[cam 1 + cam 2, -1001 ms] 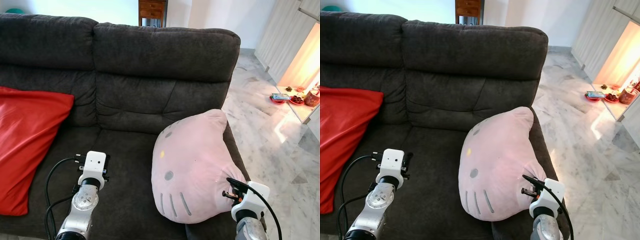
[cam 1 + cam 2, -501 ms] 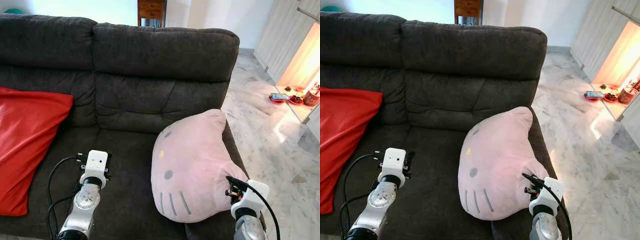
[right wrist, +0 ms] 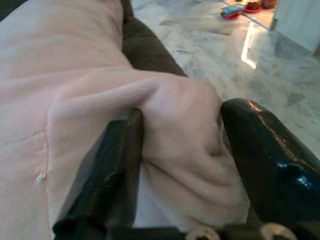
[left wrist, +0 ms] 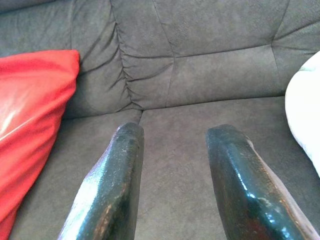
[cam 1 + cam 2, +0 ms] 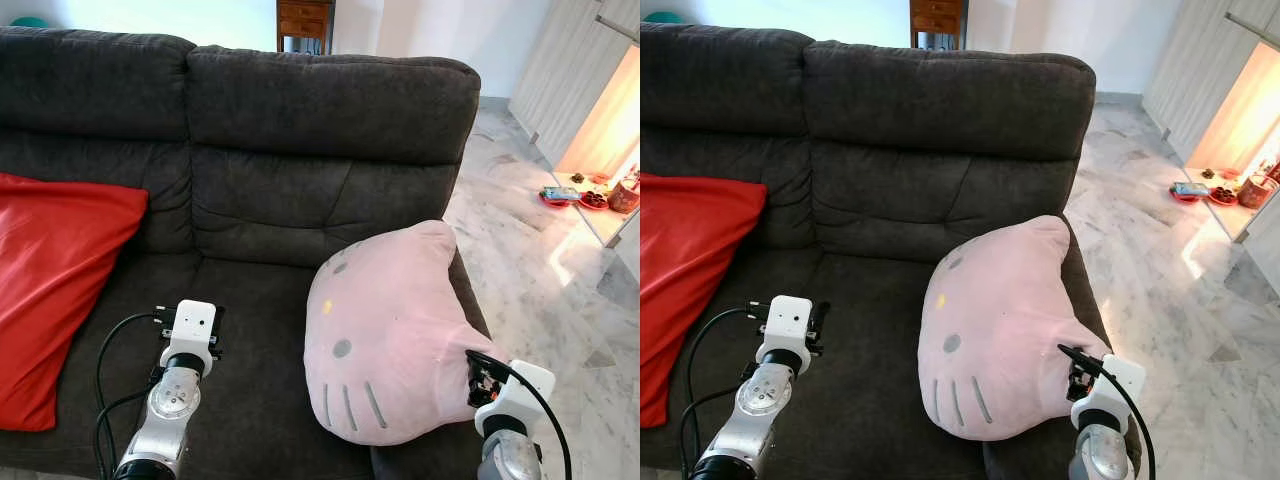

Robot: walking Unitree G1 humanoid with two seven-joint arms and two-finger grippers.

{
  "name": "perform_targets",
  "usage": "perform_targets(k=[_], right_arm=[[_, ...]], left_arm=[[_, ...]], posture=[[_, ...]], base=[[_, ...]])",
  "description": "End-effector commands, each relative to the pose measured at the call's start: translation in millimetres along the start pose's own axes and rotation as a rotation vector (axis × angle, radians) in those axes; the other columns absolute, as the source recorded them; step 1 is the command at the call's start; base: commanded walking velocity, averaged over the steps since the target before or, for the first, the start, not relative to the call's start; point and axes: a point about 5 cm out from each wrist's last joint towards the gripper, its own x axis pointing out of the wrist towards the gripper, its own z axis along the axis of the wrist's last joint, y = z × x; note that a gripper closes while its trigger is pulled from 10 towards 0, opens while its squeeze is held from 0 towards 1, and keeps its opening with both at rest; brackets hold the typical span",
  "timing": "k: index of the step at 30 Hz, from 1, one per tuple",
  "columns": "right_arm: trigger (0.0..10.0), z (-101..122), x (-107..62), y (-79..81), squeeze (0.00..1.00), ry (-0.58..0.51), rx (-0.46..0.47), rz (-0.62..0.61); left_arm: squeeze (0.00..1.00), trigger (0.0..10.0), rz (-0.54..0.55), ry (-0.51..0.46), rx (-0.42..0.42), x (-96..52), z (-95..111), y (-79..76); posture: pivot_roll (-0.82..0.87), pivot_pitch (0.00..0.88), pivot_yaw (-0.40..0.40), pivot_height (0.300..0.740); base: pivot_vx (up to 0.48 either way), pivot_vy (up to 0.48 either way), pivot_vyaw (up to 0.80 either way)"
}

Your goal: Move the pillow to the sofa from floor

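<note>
Pillow (image 5: 385, 335), pink and shaped like a cat's face with grey eyes, a yellow nose and whisker lines, lying on the sofa (image 5: 300, 130) at the right end of the seat, leaning against the right armrest and the lower back cushion. Pinched at its lower right corner by the right gripper (image 3: 182, 150), black fingers (image 3: 107, 165) pressed into a bunched fold of pink fabric on either side, jaws clamped on the pillow. Left gripper (image 4: 172, 165) hovering over the middle of the dark grey seat, jaws apart with only seat fabric between them, well apart from the pillow. Red cushion (image 5: 55, 280) propped at the left end of the sofa, against the back. Marble floor (image 5: 540, 260) beyond the right armrest, bright with light from an open doorway, small red dishes (image 5: 575, 197) set on a low surface there. Wooden cabinet (image 5: 303, 20) behind the sofa back.
</note>
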Motion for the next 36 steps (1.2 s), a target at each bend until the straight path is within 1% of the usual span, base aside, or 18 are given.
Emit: perform_targets(k=[1,9,10,11,12,13,17,21,23,29,32,36], right_arm=[[10.0,12,5.4,-8.3,1.00,-0.047,0.020,-0.043],[10.0,20,8.0,-12.0,1.00,-0.083,0.027,-0.060],[10.0,23,8.7,-11.4,0.96,-0.099,0.034,-0.053],[10.0,25,9.0,-10.6,0.79,-0.110,0.041,-0.046],[10.0,27,9.2,-10.0,0.79,-0.117,0.045,-0.041],[10.0,30,9.3,-8.1,0.00,-0.129,0.053,-0.027],[10.0,36,8.0,-4.1,0.00,-0.155,0.062,-0.003],[10.0,34,10.5,-7.2,0.00,-0.147,0.068,-0.031],[10.0,33,12.8,-5.9,0.00,-0.139,0.074,-0.029],[10.0,24,16.1,-1.1,0.00,-0.100,0.042,-0.026],[10.0,27,17.4,7.8,0.00,-0.113,0.049,0.006],[10.0,27,16.8,12.7,0.00,-0.127,-0.004,0.040]], left_arm=[[0.00,10.0,-0.003,-0.010,0.012,1.8,2,-1.4],[0.00,10.0,0.004,-0.027,0.007,2.2,5,-0.6],[0.00,10.0,0.004,-0.034,0.004,1.9,6,-0.2],[0.00,10.0,0.002,-0.037,0.003,1.6,6,-0.4],[0.00,10.0,0.001,-0.039,0.002,1.5,7,-0.5],[0.00,10.0,-0.003,-0.042,0.002,1.0,7,-1.3],[0.00,10.0,-0.009,-0.055,-0.004,-0.8,7,-1.9],[0.00,10.0,-0.004,-0.068,-0.012,-1.4,8,-1.6],[0.00,10.0,-0.005,-0.070,-0.008,-1.1,9,-2.2],[0.00,10.0,0.018,-0.081,-0.010,-0.7,10,-0.1],[0.00,10.0,0.068,-0.091,-0.003,-2.0,10,6.0],[0.00,10.0,0.094,-0.103,-0.003,-1.3,13,8.5]], posture=[[0.03,0.000,-0.059,0.740],[0.03,0.000,-0.058,0.740],[0.03,0.000,-0.057,0.740],[0.03,0.000,-0.057,0.740],[0.03,0.000,-0.057,0.740],[0.03,0.000,-0.056,0.740],[0.03,0.000,-0.053,0.740],[0.02,0.000,-0.053,0.740],[0.03,0.000,-0.055,0.740],[0.03,0.000,-0.058,0.740],[0.04,0.000,-0.059,0.740],[0.04,0.000,-0.059,0.740]], base=[[0.000,0.000,0.00],[0.000,0.000,0.00],[0.000,0.000,0.00],[0.000,0.000,0.00],[0.000,0.000,0.00],[0.000,0.000,0.00],[0.000,0.000,0.00],[0.000,0.000,0.00],[0.000,0.000,0.00],[0.000,0.000,0.00],[0.000,0.000,0.00],[0.000,0.000,0.00]])
